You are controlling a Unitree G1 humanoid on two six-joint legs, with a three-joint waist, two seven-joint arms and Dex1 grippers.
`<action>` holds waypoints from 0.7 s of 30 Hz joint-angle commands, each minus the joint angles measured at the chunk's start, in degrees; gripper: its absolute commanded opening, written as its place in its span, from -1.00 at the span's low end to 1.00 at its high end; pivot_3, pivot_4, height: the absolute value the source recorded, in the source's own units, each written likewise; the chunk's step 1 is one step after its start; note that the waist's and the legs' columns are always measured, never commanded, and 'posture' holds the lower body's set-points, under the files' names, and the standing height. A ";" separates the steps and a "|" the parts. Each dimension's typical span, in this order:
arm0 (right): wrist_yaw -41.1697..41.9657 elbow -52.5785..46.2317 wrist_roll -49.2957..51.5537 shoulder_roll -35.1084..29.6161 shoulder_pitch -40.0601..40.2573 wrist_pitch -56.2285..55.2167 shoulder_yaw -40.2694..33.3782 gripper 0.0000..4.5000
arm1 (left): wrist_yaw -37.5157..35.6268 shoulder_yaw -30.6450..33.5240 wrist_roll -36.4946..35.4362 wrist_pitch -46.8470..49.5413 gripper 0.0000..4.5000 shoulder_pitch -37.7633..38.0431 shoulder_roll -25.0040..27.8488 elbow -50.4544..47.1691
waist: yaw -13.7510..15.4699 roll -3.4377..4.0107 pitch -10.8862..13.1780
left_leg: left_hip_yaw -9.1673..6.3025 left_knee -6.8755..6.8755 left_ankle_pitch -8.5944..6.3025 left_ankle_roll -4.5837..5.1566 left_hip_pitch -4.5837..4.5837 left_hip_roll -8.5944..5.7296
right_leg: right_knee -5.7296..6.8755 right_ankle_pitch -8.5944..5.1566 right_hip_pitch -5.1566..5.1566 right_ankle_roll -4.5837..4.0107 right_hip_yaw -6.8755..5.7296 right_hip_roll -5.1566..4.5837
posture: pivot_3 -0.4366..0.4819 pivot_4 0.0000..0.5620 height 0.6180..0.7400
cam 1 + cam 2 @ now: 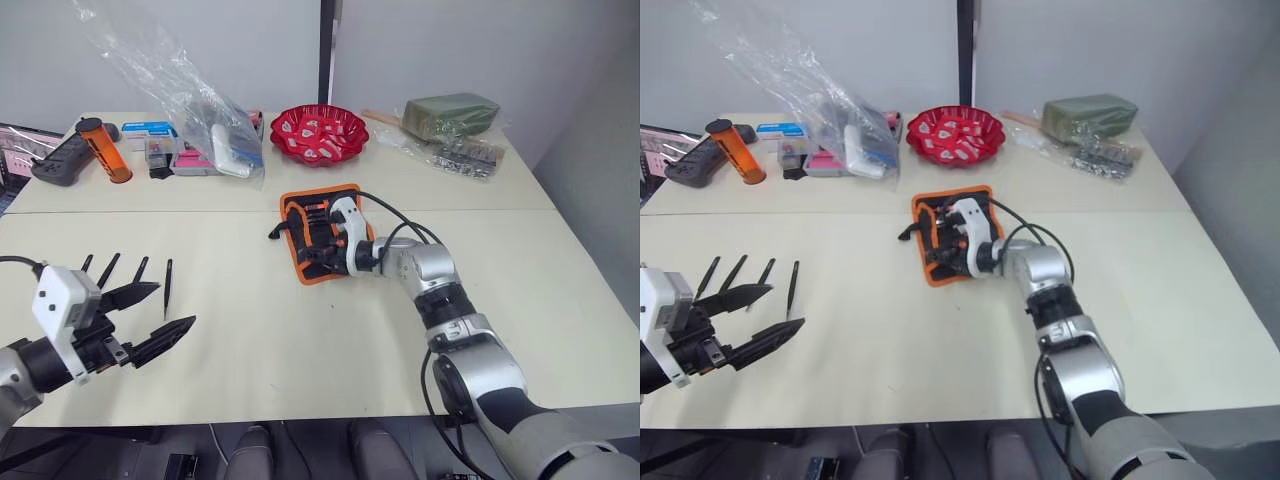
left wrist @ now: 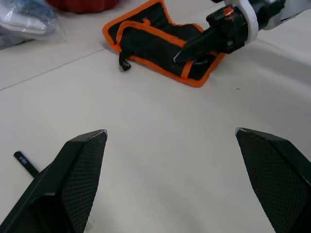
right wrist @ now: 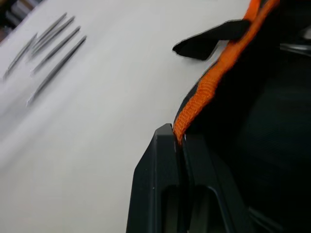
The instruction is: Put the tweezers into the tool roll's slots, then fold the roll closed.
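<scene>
The tool roll (image 1: 312, 222), black with orange binding, lies partly folded at the table's middle, its strap (image 3: 209, 41) sticking out. My right gripper (image 3: 178, 140) is shut on the roll's orange edge, and it also shows over the roll (image 2: 160, 46) in the left wrist view. Several tweezers (image 1: 167, 288) lie side by side on the table at the near left, also seen as thin sticks (image 3: 51, 48) far off. My left gripper (image 1: 176, 305) hovers open just in front of them, nothing between its fingers (image 2: 82, 160).
Along the table's back stand a red bowl (image 1: 320, 133), a clear plastic bag of items (image 1: 215, 135), an orange cylinder (image 1: 105, 150), a black controller (image 1: 62, 160) and a green packet (image 1: 450, 112). Bare tabletop (image 1: 250, 330) lies between the grippers.
</scene>
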 commanded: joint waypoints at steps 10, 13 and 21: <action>10.89 -29.07 -3.31 -17.07 1.64 6.75 14.70 -1.00 | -6.98 -16.62 10.19 -9.81 1.00 -16.12 5.18 10.16 | 1.20 -0.03 -0.01 | 0.07 0.00 0.00 0.00 -0.11 0.01 | 0.02 -0.11 -0.21 0.19 0.03 -0.01 | -0.05 -0.47 1.00; 10.50 -31.09 -4.09 -18.43 1.65 7.37 15.83 -1.00 | -8.44 -24.01 14.90 -12.84 1.00 -24.91 5.36 15.64 | 1.80 -0.05 -0.01 | 0.07 0.05 0.01 0.00 -0.15 0.01 | 0.02 -0.10 -0.22 0.22 0.02 0.00 | -0.05 -0.47 1.00; 8.84 -33.49 -5.36 -18.70 2.13 9.19 17.63 -1.00 | -17.60 -41.23 30.48 -30.27 1.00 -49.70 2.16 39.28 | 2.88 -0.06 -0.02 | 0.05 0.13 0.02 0.02 -0.34 -0.02 | 0.10 -0.02 -0.34 0.18 0.02 0.01 | -0.05 -0.47 1.00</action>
